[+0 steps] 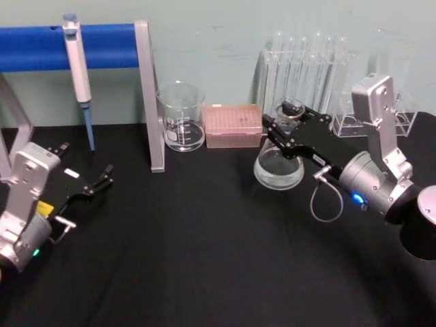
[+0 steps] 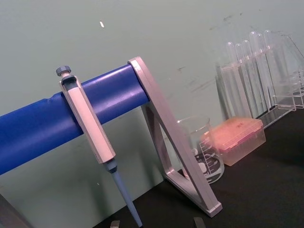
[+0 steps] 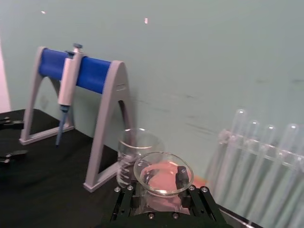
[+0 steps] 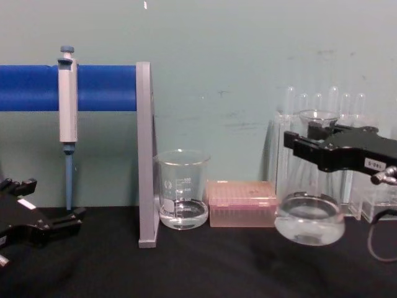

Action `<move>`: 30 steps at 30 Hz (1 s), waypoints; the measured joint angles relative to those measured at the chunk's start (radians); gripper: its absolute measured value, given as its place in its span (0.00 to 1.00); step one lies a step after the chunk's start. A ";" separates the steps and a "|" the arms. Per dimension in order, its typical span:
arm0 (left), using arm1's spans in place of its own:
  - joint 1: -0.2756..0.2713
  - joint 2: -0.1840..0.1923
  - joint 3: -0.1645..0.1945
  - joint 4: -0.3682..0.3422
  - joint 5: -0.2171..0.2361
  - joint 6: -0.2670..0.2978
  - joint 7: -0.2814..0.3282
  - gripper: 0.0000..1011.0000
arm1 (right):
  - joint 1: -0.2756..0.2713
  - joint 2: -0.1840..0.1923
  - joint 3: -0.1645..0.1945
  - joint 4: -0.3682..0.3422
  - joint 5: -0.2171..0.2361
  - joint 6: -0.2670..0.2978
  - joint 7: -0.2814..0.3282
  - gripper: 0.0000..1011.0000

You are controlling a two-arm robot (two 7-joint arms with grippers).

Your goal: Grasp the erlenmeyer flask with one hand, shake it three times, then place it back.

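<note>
Chest view, right of frame: the right gripper (image 4: 308, 141) is clenching its jaws on the neck of the erlenmeyer flask (image 4: 309, 226), just beside the pink box (image 4: 242, 203). Its white label (image 4: 374, 164) is showing digits too small to read. The flask's base is clear of the table (image 4: 205, 267). In the head view's lower left, the left gripper (image 1: 86, 163) is resting with jaws spread.

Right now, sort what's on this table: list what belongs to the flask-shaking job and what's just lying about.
Job in hand:
- flask, gripped at its neck
- right end effector, shut on the flask

Lying about:
- beaker
- pink box
- pipette, hanging on the blue stand
- test tubes
- left end effector, open, parked on the left
</note>
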 joint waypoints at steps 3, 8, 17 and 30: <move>0.000 0.000 0.000 0.000 0.000 0.000 0.000 0.99 | -0.001 -0.008 0.012 0.005 -0.008 0.002 -0.012 0.45; 0.000 0.000 0.000 0.000 0.000 0.000 0.000 0.99 | -0.002 -0.020 0.027 0.012 -0.022 0.005 -0.027 0.45; 0.000 0.000 0.000 0.000 0.000 0.000 0.000 0.99 | -0.006 -0.040 0.050 0.018 -0.042 0.013 -0.034 0.45; 0.000 0.000 0.000 0.000 0.000 0.000 0.000 0.99 | -0.015 -0.053 0.058 0.004 -0.051 0.018 0.004 0.45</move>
